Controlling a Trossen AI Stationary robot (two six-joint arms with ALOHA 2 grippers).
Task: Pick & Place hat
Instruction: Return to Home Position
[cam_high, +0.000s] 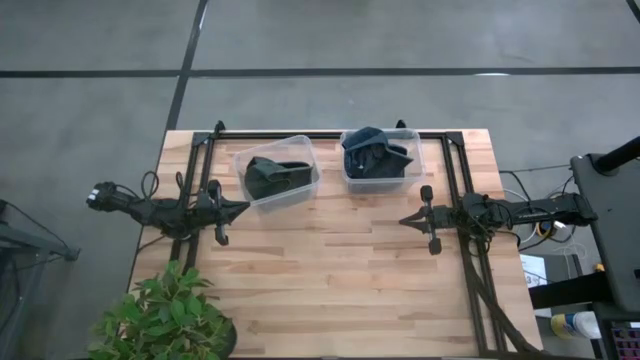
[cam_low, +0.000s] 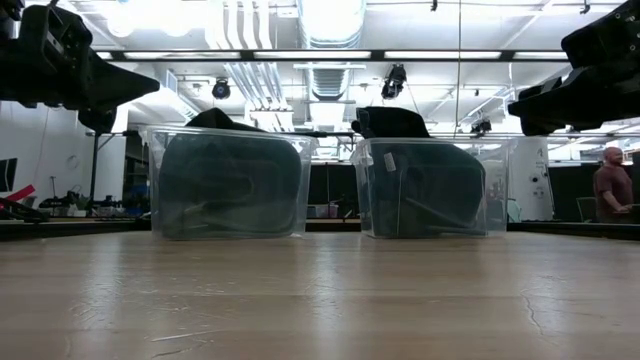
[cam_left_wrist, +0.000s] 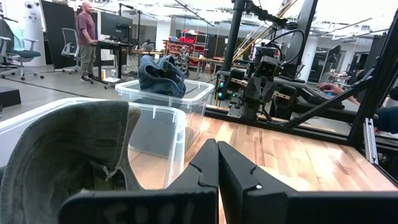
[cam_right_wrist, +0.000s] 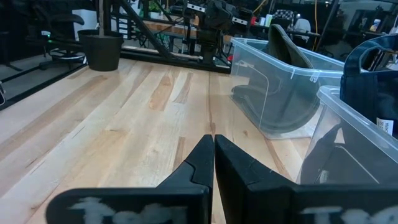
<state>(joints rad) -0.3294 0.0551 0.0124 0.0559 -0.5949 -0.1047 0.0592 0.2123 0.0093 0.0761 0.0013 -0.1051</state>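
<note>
While the left gripper (cam_high: 246, 207) and right gripper (cam_high: 403, 219) hover over the surface (cam_high: 330, 280), pressed together and empty, the gray cap sits in the left bin (cam_high: 311, 165) and the blue cap (cam_high: 372, 150) in the right bin (cam_high: 417, 158), far side. Caps look soft, light, floppy; likely best pinched at the stiffer brim.

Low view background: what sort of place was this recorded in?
Probably a robotics lab or workshop in an open industrial hall: exposed ceiling ducts, a concrete floor around the wooden table, and a person near an office chair in the room behind.
</note>
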